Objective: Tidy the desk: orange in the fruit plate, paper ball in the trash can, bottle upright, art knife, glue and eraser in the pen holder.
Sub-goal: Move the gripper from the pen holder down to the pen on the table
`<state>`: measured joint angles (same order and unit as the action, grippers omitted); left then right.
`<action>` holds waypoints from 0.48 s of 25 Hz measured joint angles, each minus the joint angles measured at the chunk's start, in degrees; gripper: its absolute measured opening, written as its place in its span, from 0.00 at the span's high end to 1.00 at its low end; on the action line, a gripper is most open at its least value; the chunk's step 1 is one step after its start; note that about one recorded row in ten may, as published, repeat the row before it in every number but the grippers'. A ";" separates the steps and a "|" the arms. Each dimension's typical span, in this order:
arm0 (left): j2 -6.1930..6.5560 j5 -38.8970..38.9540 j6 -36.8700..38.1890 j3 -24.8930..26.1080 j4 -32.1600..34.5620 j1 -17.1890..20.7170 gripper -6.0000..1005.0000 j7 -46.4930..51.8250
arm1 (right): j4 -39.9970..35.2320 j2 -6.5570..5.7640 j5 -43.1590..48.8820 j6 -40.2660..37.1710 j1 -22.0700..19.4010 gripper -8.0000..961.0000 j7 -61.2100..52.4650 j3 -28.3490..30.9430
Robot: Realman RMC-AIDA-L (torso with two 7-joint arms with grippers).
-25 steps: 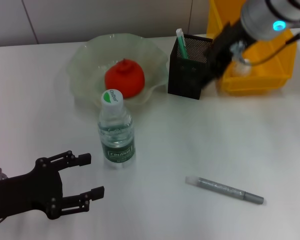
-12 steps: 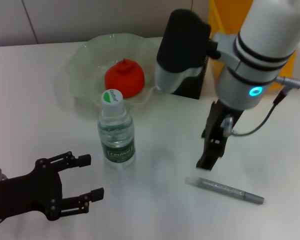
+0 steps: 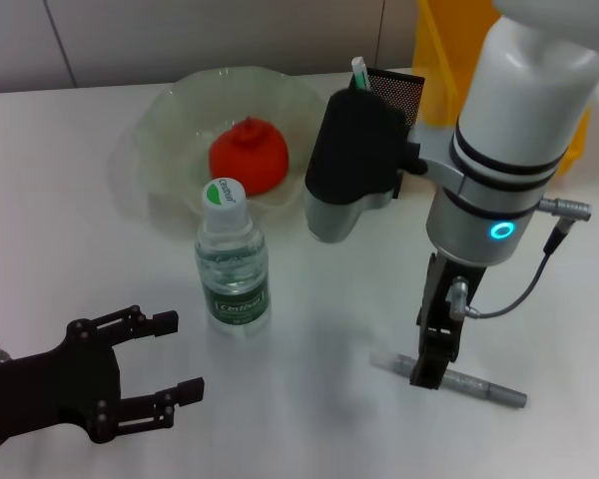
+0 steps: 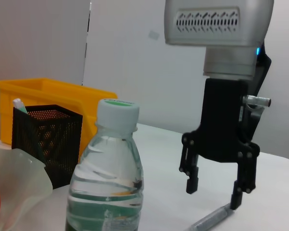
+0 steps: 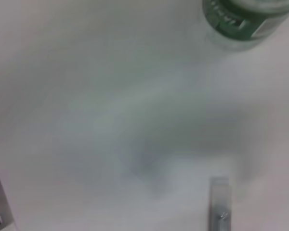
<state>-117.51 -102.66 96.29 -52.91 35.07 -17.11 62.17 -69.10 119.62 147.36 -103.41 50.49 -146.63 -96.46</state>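
The orange [image 3: 248, 157] lies in the pale fruit plate [image 3: 170, 120]. In front of it the bottle [image 3: 232, 261] stands upright. A slim grey stick with a pale end, probably the art knife [image 3: 479, 385], lies on the table. My right gripper [image 3: 427, 367] hangs open straight over it, seen from the left wrist as the right gripper [image 4: 215, 191] just above the art knife [image 4: 211, 219]. My left gripper [image 3: 158, 367] rests open at the near left. The black mesh pen holder [image 3: 391, 85] holds a green-white stick [image 3: 359, 72]. Paper ball and eraser are out of view.
A yellow bin [image 3: 434, 50] stands at the back right behind the pen holder, largely hidden by my right arm. The right wrist view shows the bottle's base [image 5: 241, 19] and one end of the grey stick [image 5: 219, 204] on white table.
My right arm swung from the yellow bin at the back right to the near table and came down over the grey stick. The left arm barely moved.
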 joint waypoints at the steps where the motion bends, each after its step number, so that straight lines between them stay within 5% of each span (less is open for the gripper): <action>1: 0.00 0.00 0.00 0.00 0.00 -0.04 0.19 0.02 | 0.50 0.00 -0.26 0.02 0.00 0.27 -0.03 -0.24; 12: -0.23 0.00 -0.20 0.00 0.00 -0.29 0.19 -0.26 | 5.42 0.09 -1.77 2.54 1.00 0.27 -0.98 -4.25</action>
<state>-117.74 -102.66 96.09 -52.91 35.07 -17.40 61.91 -63.68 119.71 145.59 -100.86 51.49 -147.60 -100.71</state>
